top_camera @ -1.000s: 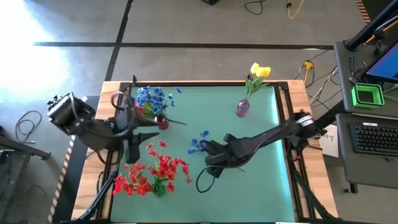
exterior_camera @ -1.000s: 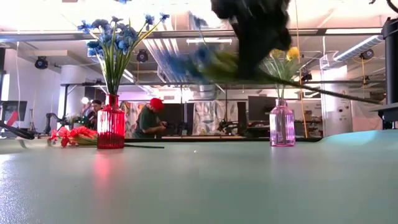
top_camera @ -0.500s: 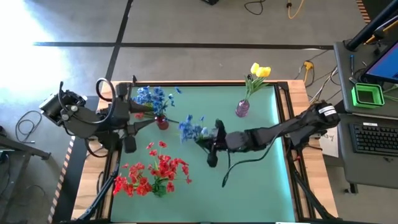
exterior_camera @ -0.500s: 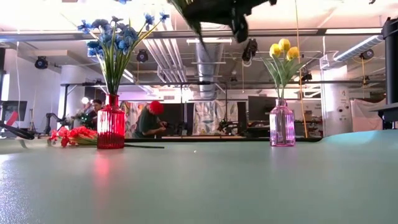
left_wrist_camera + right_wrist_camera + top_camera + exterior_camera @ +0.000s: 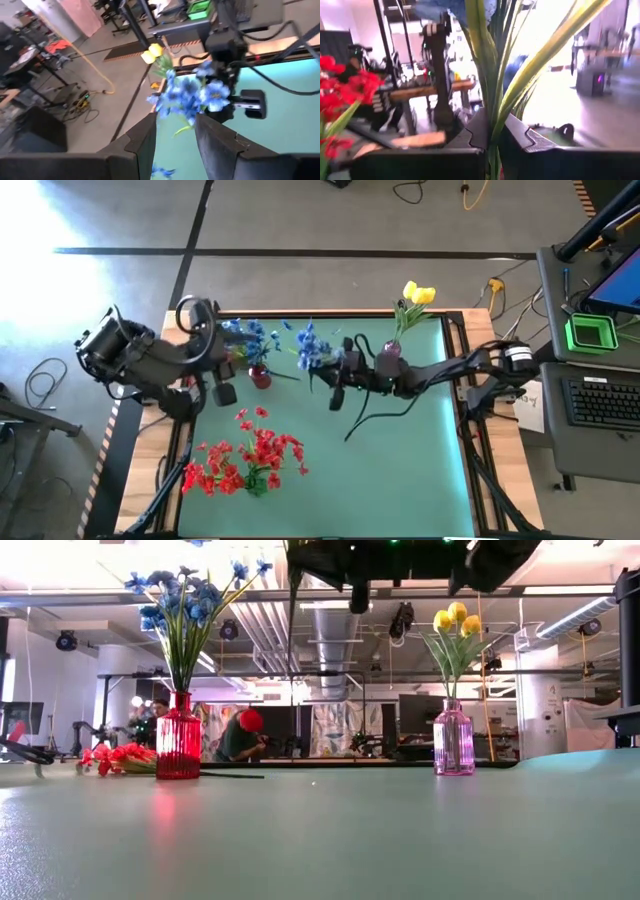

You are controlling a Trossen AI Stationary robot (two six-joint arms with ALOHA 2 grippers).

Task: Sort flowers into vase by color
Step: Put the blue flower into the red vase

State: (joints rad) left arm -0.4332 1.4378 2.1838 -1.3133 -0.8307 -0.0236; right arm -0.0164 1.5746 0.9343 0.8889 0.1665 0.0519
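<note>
Right gripper (image 5: 338,372): raised over the far middle of the table (image 5: 420,460), fingers clamped on the green stem of a blue flower (image 5: 308,345); the blossoms point toward the red vase (image 5: 260,376), and the stem (image 5: 492,75) rises between the fingers in the right wrist view. Left gripper (image 5: 222,380): raised high above the table, to the left of the red vase, fingers (image 5: 145,137) standing apart with nothing between them. Red vase: far left part of the table, upright, holding blue flowers (image 5: 185,600). Purple vase (image 5: 389,354): far right part of the table, upright, holding yellow flowers (image 5: 418,294). Red flowers (image 5: 250,455): bunch standing upright on the near left part of the table, well apart from both grippers. Room behind: a person in a red cap (image 5: 243,735) at a workbench.
</note>
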